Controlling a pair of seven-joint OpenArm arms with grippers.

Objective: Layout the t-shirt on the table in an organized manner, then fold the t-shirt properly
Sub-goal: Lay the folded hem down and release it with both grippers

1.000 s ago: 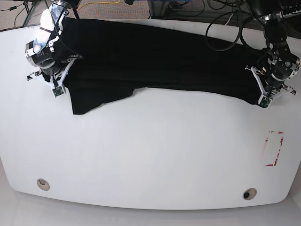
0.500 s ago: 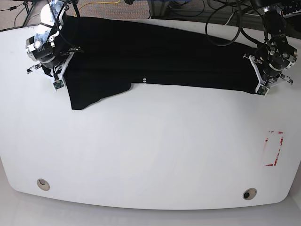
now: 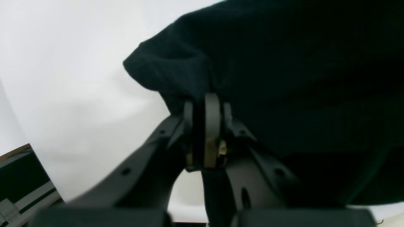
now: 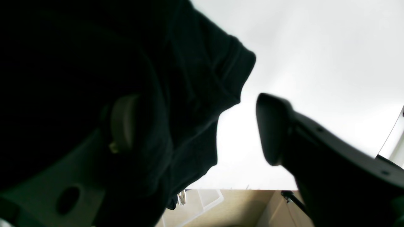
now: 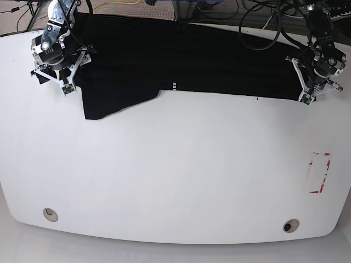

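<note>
R gripper just sprang wide, dropping t-shirt at upper left w/ sleeve untidy; L gripper pinches hem upper right, layout unfinished.

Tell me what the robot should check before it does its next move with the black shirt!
1. Left gripper shut on the t-shirt: ok, its jaws are pinched together on a bunch of black cloth.
2. Right gripper let go: ok, its jaws stand wide apart; cloth drapes over one finger, so whether it is fully free, cannot tell.
3. Shirt lying flat on the table: not ok, it is a long band along the far edge with one flap hanging nearer.
4. Shirt fully on the table: cannot tell, its far edge runs along the table's back rim.
5. Space in front to spread it: ok, only the red tape rectangle there.
</note>
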